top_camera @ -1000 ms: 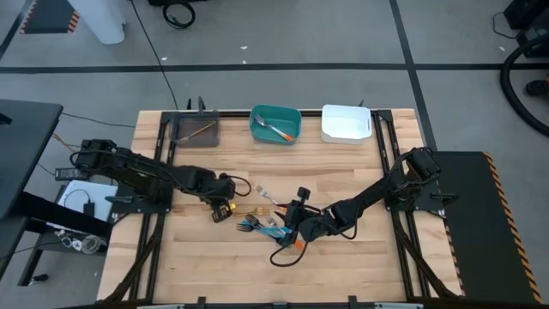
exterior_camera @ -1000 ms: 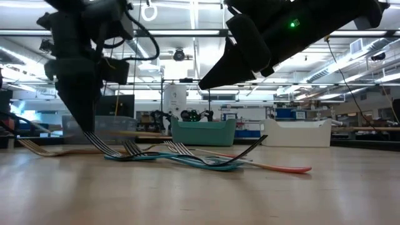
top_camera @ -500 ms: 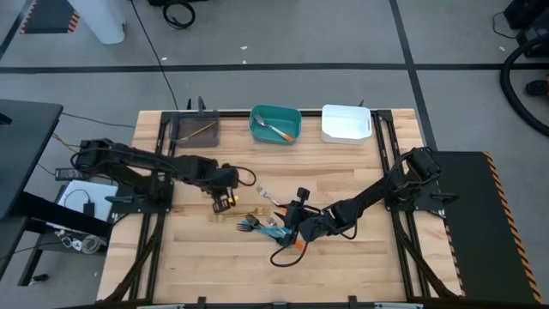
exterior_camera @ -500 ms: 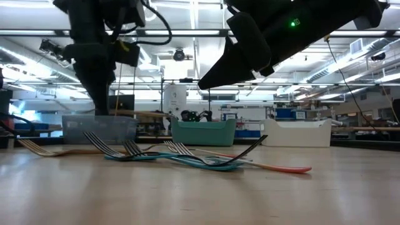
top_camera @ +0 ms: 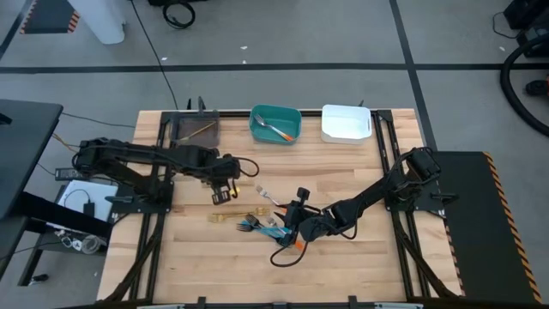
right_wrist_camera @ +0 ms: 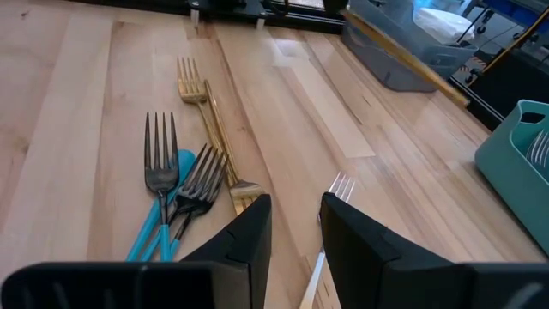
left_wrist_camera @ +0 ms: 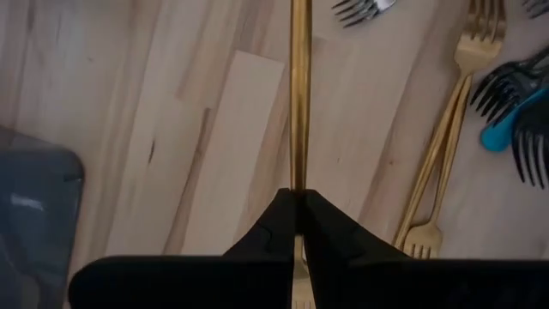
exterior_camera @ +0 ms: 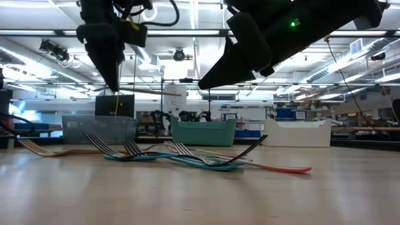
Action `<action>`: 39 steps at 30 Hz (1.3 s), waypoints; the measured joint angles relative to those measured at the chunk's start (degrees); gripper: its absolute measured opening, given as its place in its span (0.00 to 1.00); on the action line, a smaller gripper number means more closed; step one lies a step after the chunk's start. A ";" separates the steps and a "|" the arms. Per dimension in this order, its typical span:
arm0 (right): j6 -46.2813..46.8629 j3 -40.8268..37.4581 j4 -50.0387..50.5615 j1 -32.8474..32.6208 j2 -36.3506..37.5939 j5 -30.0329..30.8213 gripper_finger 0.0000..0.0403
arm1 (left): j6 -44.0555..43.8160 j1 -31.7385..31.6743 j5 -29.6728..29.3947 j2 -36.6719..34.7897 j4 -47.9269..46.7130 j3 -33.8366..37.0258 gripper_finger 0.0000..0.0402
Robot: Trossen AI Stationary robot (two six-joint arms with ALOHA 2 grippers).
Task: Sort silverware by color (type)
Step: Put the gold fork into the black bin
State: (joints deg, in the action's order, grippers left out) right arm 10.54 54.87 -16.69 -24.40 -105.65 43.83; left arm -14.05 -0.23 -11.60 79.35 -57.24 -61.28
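My left gripper is shut on a gold-coloured piece of silverware and hangs in the air between the pile and the grey bin. The other silverware lies flat on the table in a loose pile: two gold forks, dark forks, a teal handle, a silver fork and an orange handle. My right gripper is open and hovers just above the pile's right part, touching nothing. My left gripper pinches the gold piece's slim handle between its two fingers, near one end. The fingers come from above, pointing down. The piece is lifted clear of the table and lies about level, reaching out from the fingertips.
Three bins stand in a row along the far edge: the grey one holding a gold piece, a teal one holding an orange-handled fork, and a white one. Bare wood lies on the near side of the pile.
My left gripper has risen from the table with the gold piece, lifting it clear of the pile. It has moved toward the far edge, closer to the grey bin. The rest of the pile has stayed where it was.
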 joint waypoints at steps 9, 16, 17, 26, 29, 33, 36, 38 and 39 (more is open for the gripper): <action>0.01 0.00 0.00 0.00 0.00 0.00 0.27 | 0.81 -0.36 0.00 -0.02 -7.05 -6.71 0.04; 0.01 0.00 -0.04 0.00 0.00 0.00 0.27 | 1.17 -0.35 0.00 -0.07 -11.88 -13.63 0.04; 0.01 0.00 -0.04 0.00 0.00 0.00 0.27 | 1.17 -0.35 0.00 -0.07 -12.62 -14.54 0.04; 0.07 0.00 -0.04 0.00 0.00 0.00 0.27 | 0.30 0.35 0.00 -1.75 -16.57 -21.26 0.04; 0.40 0.00 0.09 0.00 0.00 -0.02 0.27 | -1.22 0.91 -0.02 -3.76 -17.60 -21.77 0.04; 0.38 0.00 0.06 0.00 0.00 -0.24 0.27 | -3.47 1.11 -0.30 -6.86 -18.23 -21.77 0.04; 0.21 0.00 -0.08 0.00 0.00 -0.44 0.27 | -4.84 1.03 -0.87 -8.33 -18.81 -21.77 0.04; 0.16 0.00 -0.02 0.00 -0.02 -0.46 0.27 | -5.13 1.03 -1.35 -8.93 -19.31 -21.78 0.04; 0.16 0.00 -0.02 0.00 -0.02 -0.46 0.27 | -5.31 1.03 -1.47 -9.20 -19.73 -21.75 0.04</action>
State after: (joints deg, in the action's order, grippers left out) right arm 10.70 54.87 -16.71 -24.40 -105.67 43.38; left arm -19.36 0.80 -13.06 70.15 -76.97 -83.02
